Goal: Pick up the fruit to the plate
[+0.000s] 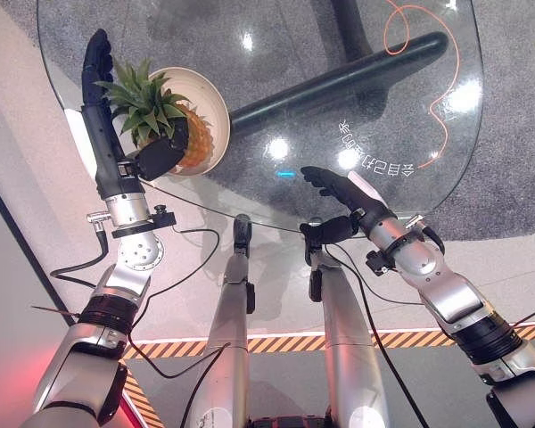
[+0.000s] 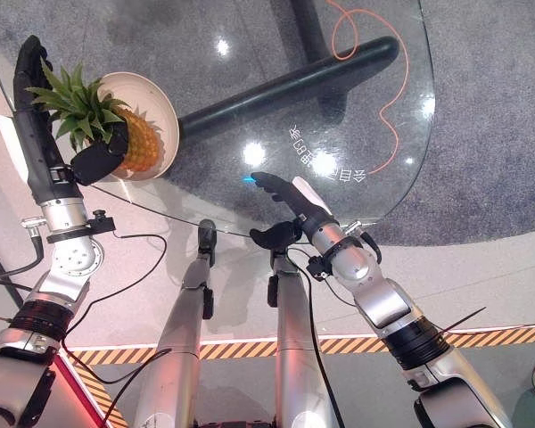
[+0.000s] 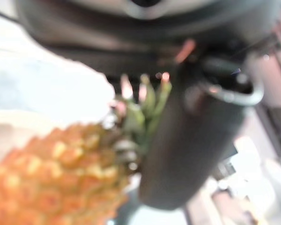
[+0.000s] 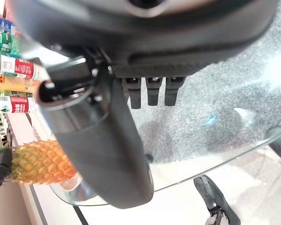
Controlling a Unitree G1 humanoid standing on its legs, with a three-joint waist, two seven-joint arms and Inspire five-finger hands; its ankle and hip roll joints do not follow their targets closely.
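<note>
The glass table (image 1: 357,80) carries a cream plate (image 1: 216,111) near its left edge. The pineapple (image 1: 189,135) stands on the plate, leafy crown pointing up beside the left hand (image 1: 102,89). That hand stands beside the plate with fingers extended straight past the crown; its thumb (image 1: 156,159) presses against the fruit at the base of the leaves, so the hand is released rather than clenched. The right hand (image 1: 339,189) hovers over the table's near edge, well apart from the plate, fingers straight and relaxed, grasping nothing.
</note>
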